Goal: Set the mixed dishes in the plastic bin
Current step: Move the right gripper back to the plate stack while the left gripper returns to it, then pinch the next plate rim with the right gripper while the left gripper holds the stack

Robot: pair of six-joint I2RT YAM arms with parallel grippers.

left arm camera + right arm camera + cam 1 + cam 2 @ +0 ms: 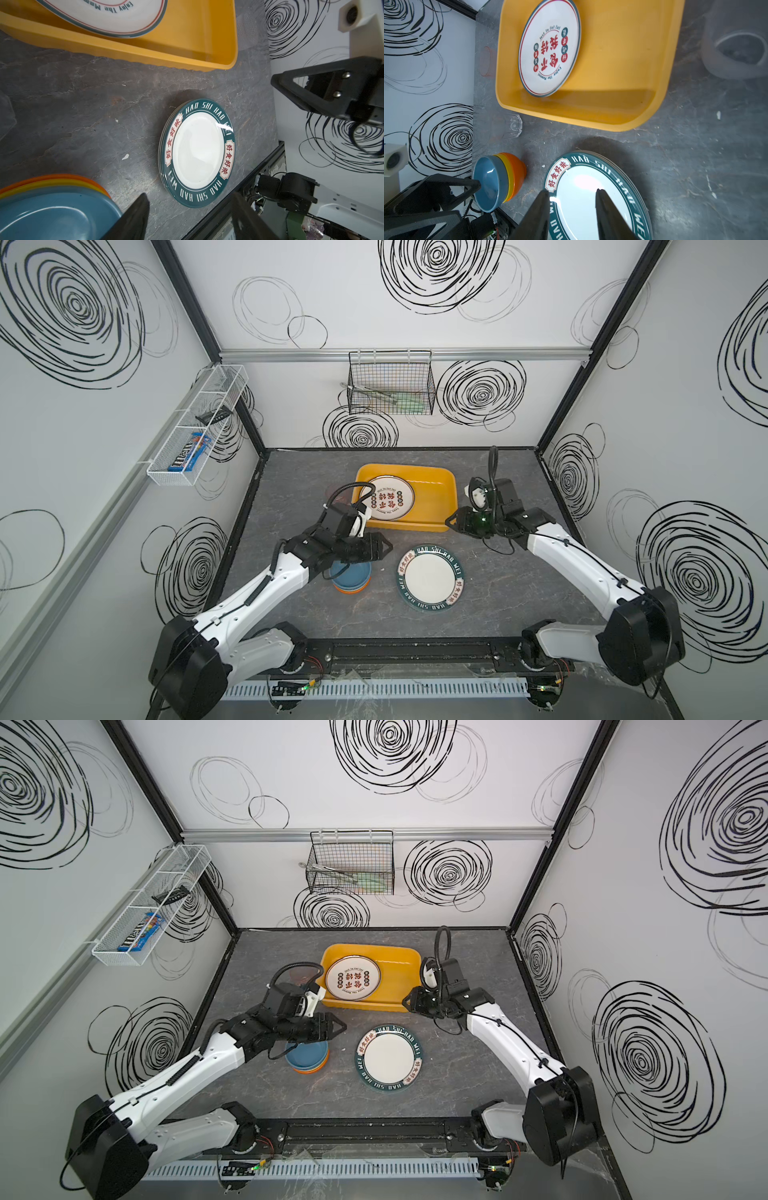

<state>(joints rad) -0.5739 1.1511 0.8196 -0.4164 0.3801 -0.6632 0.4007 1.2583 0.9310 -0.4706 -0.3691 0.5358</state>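
Observation:
The yellow plastic bin (436, 493) (399, 973) holds one white plate with red characters (386, 497) (550, 47), leaning on its left wall. A stack of green-rimmed white plates (430, 578) (197, 151) lies on the table in front of the bin. To its left stand nested bowls, blue on top of orange (351, 578) (496, 182). My left gripper (386, 547) (189, 194) hangs open and empty just above the bowls' far edge. My right gripper (449, 520) (571, 190) hovers open and empty at the bin's front right corner, pointing down toward the plate stack.
A pink translucent cup (485, 62) stands left of the bin, a clear cup (513, 125) near its front left corner, a frosted grey cup (737, 52) to its right. A black wire basket (390, 383) and a white mesh shelf (195, 427) hang on the walls.

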